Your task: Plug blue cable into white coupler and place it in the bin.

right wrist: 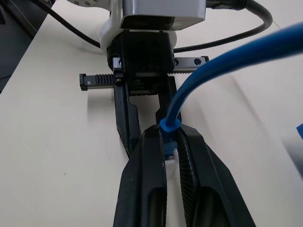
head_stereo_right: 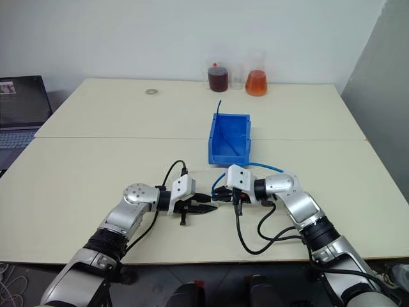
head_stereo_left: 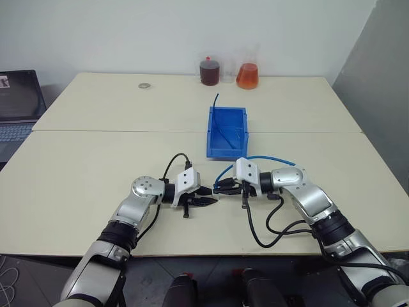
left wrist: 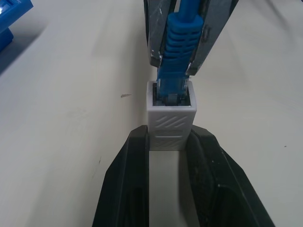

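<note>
My left gripper (head_stereo_left: 206,201) is shut on the white coupler (left wrist: 171,120), a small ribbed block held between its black fingers (left wrist: 124,175). Facing it, my right gripper (head_stereo_left: 223,187) is shut on the plug end of the blue cable (left wrist: 179,42). The clear plug sits inside the coupler's socket. From there the cable (head_stereo_left: 268,157) arcs back over my right wrist. In the right wrist view the cable (right wrist: 208,71) rises from between my fingers (right wrist: 149,170), with a sliver of the coupler (right wrist: 171,159) behind. The blue bin (head_stereo_left: 211,137) stands just beyond both grippers, mid-table.
A thin darker blue cable (head_stereo_left: 215,102) sticks out of the bin. Two flasks, one dark red (head_stereo_left: 209,71) and one orange (head_stereo_left: 248,75), stand at the table's far edge, with a small ring (head_stereo_left: 145,85) to their left. A laptop (head_stereo_left: 16,105) sits off the table's left side.
</note>
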Controlling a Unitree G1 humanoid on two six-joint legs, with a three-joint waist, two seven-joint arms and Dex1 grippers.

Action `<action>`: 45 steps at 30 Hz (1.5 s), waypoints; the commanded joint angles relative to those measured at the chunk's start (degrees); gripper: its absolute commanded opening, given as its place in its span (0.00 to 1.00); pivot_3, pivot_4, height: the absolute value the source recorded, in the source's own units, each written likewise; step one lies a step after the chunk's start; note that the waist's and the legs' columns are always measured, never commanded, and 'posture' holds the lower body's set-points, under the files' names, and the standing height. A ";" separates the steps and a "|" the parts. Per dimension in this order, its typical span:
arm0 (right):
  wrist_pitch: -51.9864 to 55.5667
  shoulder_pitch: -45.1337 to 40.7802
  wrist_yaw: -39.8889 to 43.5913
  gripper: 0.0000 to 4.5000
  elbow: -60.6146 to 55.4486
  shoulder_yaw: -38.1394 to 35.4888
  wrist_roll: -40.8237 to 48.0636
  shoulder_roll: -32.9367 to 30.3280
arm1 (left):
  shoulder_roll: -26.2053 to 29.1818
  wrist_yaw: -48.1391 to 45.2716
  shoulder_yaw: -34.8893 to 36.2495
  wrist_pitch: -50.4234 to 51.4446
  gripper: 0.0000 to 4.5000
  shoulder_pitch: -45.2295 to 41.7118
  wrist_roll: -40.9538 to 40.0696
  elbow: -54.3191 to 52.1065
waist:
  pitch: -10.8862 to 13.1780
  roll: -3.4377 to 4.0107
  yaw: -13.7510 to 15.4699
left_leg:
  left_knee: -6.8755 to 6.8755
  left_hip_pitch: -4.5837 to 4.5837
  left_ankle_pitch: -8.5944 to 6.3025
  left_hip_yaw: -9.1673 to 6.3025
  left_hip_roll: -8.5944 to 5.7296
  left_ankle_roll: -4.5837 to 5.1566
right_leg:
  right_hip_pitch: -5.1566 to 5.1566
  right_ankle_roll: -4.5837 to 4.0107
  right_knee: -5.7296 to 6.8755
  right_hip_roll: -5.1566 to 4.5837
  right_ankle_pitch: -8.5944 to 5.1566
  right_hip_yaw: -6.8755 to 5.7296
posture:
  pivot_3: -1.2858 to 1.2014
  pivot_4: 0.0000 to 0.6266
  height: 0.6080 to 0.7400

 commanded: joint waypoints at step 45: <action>10.48 -46.88 -18.93 0.68 62.11 -27.29 4.28 9.40 | -6.46 44.75 19.01 35.93 1.00 20.34 -14.01 -54.09 | 0.02 -0.26 -1.35 | -0.73 -0.35 -0.02 0.59 0.01 -0.02 | -0.99 -0.62 0.25 0.05 -0.05 0.78 | 0.52 0.24 1.00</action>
